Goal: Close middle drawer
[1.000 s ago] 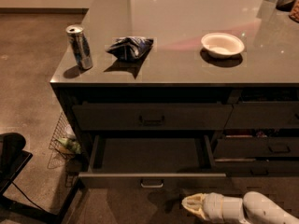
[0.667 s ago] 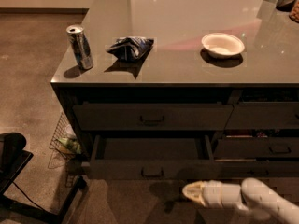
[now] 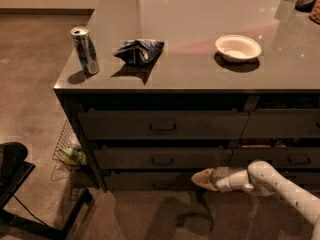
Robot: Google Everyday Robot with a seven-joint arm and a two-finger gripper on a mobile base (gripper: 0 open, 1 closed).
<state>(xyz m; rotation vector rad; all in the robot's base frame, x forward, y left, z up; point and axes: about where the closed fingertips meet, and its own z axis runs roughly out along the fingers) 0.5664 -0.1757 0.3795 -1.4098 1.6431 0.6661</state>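
The middle drawer [image 3: 162,157] is a wide dark-grey front with a small bar handle [image 3: 162,160]. It sits nearly flush with the fronts above and below it, and no inner walls show. My gripper [image 3: 200,179] is at the end of the white arm [image 3: 280,184] that comes in from the lower right. Its tip is low, in front of the bottom drawer [image 3: 150,180], below and right of the middle drawer's handle.
On the counter [image 3: 200,79] stand a drink can [image 3: 85,50], a crumpled chip bag [image 3: 139,50] and a white bowl [image 3: 238,48]. A narrower drawer stack [image 3: 287,144] is on the right. A wire basket [image 3: 67,149] sits by the cabinet's left side. A black chair base [image 3: 30,204] is at lower left.
The middle drawer has gone from pulled well out to almost flush with the cabinet. My gripper has moved forward to the cabinet front.
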